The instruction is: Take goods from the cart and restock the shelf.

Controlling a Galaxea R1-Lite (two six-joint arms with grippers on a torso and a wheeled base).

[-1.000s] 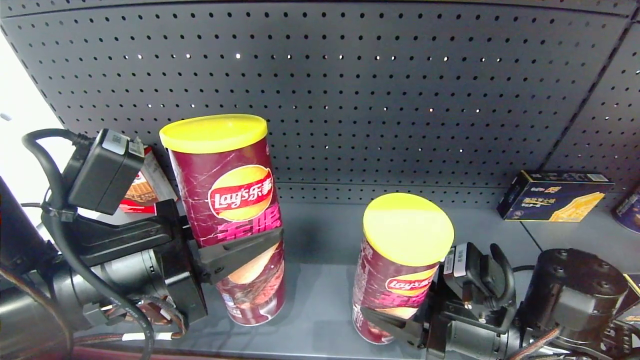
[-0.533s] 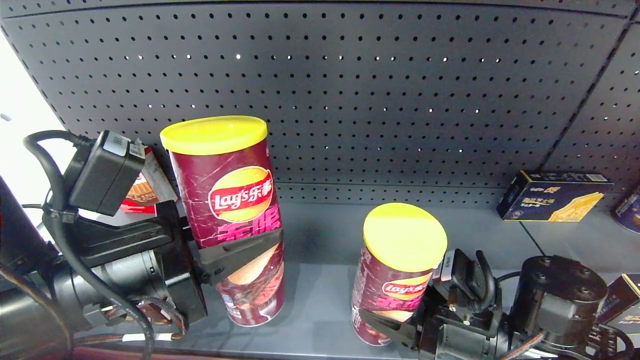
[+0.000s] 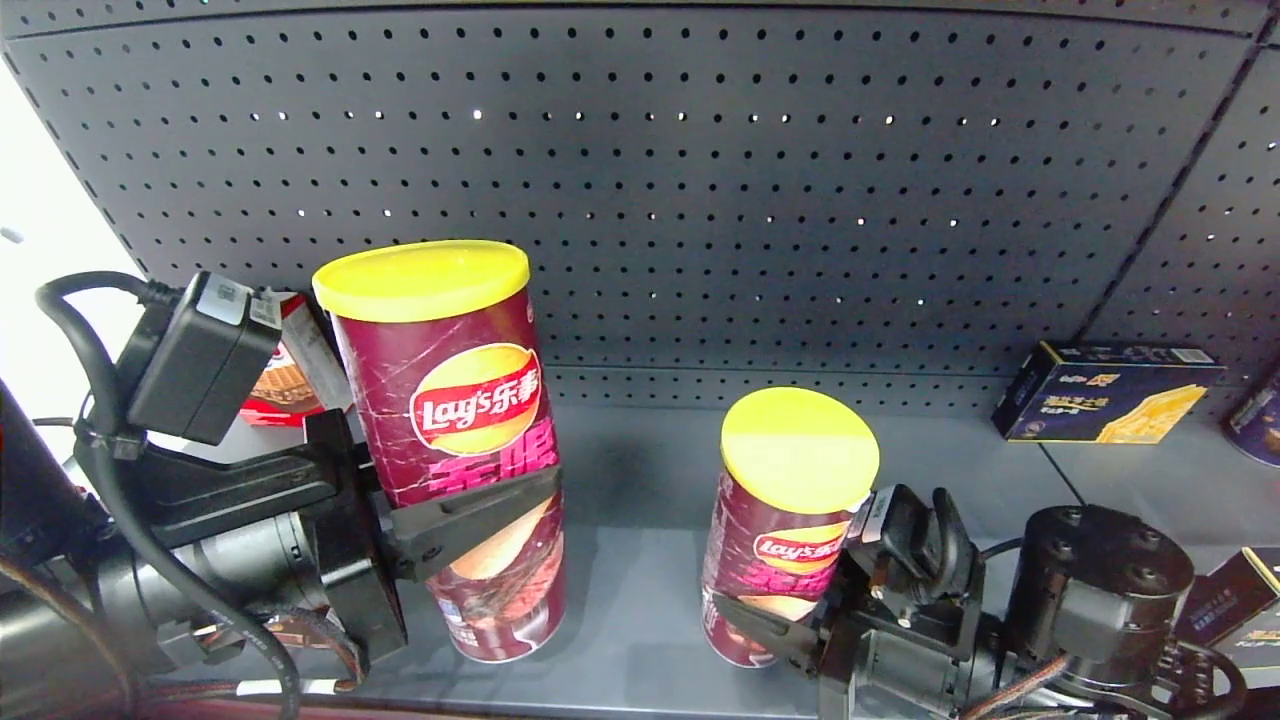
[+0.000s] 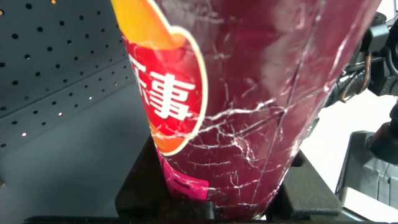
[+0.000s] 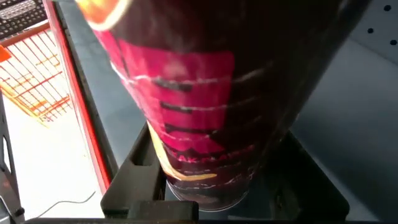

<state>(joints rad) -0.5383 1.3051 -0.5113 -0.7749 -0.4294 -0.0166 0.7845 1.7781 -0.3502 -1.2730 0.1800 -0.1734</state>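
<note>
2 tall snack canisters stand at the front of the grey shelf (image 3: 640,590), both upright with the long axis near vertical and the yellow lid on top. The left canister (image 3: 440,400) is at the shelf's front left, its logo turned outward over the front edge. The left claw (image 3: 470,490) is clamped on its lower half, with 1 black finger (image 3: 480,510) crossing the front of the tube. Whether its base touches the shelf cannot be told.

The right canister (image 3: 785,540) is near the middle of the front edge, well apart from the first and leaning slightly. The right claw (image 3: 780,605) is clamped low on its body. The right wrist view shows this tube set between 2 black fingers, above the shelf's red front strip (image 5: 78,106). An orange wire grid (image 5: 28,81) lies beyond that strip.

Each tube is dark maroon with pale crackle lines. Each has a round red and yellow logo with white lettering, and large pink characters below it. Both lids are on, so the contents are hidden.

A perforated back panel (image 3: 700,200) rises behind the shelf. A red and white box (image 3: 290,365) leans at the back left corner, partly hidden by the left arm. A dark blue box (image 3: 1105,392) with yellow print lies along the back edge at the right.
</note>
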